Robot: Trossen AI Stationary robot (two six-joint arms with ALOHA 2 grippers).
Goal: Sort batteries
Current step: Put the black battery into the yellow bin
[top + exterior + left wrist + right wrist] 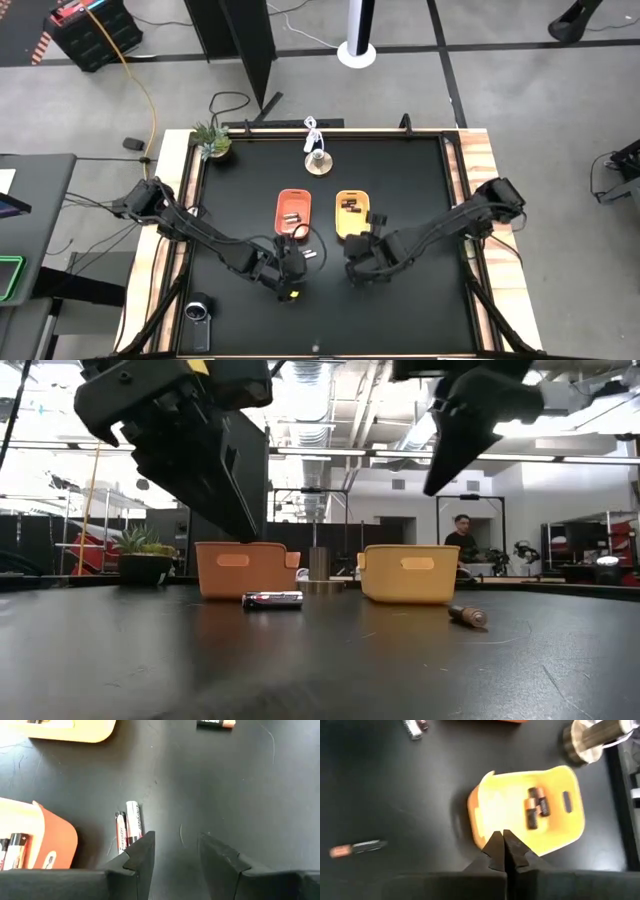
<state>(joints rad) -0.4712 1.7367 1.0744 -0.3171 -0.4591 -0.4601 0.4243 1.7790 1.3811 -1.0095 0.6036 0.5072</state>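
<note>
Hiding part of silver batteries (131, 826) — left gripper (176, 851) fingers overlap them.

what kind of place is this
Probably a robotics lab or workshop: a black-topped table with two robot arms, an open hall with exposed ceiling ducts behind it, and a person at a far workbench.

batteries – silvery pair (129, 826) lying flat on the table, dark one (359, 848) apart.

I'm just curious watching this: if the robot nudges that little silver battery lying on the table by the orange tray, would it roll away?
Probably: the silver battery is a smooth cylinder lying on its side on flat table. It looks rigid and likely slippery for the fingers.
</note>
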